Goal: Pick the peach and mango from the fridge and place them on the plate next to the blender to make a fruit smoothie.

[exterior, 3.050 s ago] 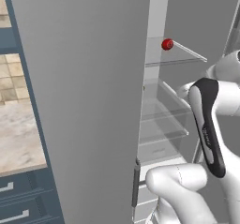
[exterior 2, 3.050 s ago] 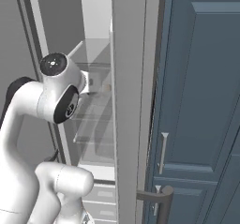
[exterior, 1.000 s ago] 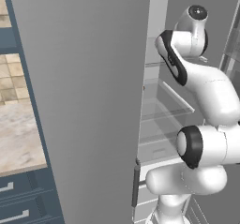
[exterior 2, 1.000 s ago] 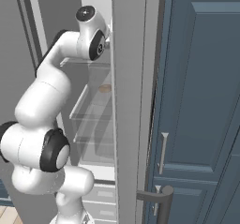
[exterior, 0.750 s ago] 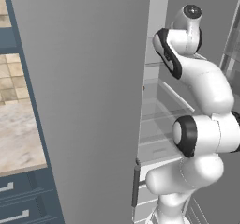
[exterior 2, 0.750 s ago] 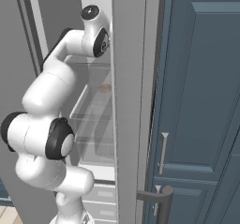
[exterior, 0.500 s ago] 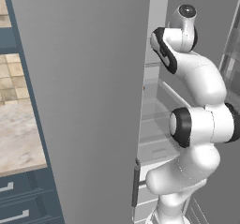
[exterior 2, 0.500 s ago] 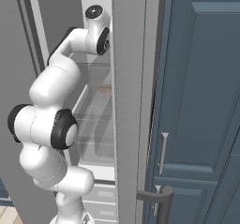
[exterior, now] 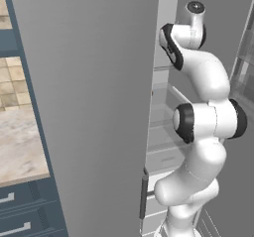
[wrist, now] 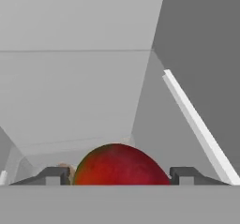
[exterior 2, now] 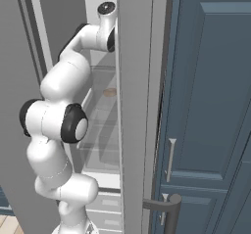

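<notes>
The mango [wrist: 121, 165], red shading to orange and green, lies inside the fridge [exterior: 89, 102] on a clear glass shelf [wrist: 84, 143]. In the hand view it sits right between the two dark fingertips [wrist: 52, 176] of the gripper [wrist: 120, 177]. The fingers stand wide, one on each side of the fruit; whether they touch it cannot be told. Just behind the mango on its left a small pale orange thing peeks out, too hidden to name. A white rail [wrist: 197, 129] runs along the fridge wall on the right. In the base views the white arm [exterior: 203, 122] reaches up into the open fridge between its grey doors [exterior 2: 139, 105]. A dark blue cabinet [exterior 2: 211, 105] stands to the right of the fridge.
</notes>
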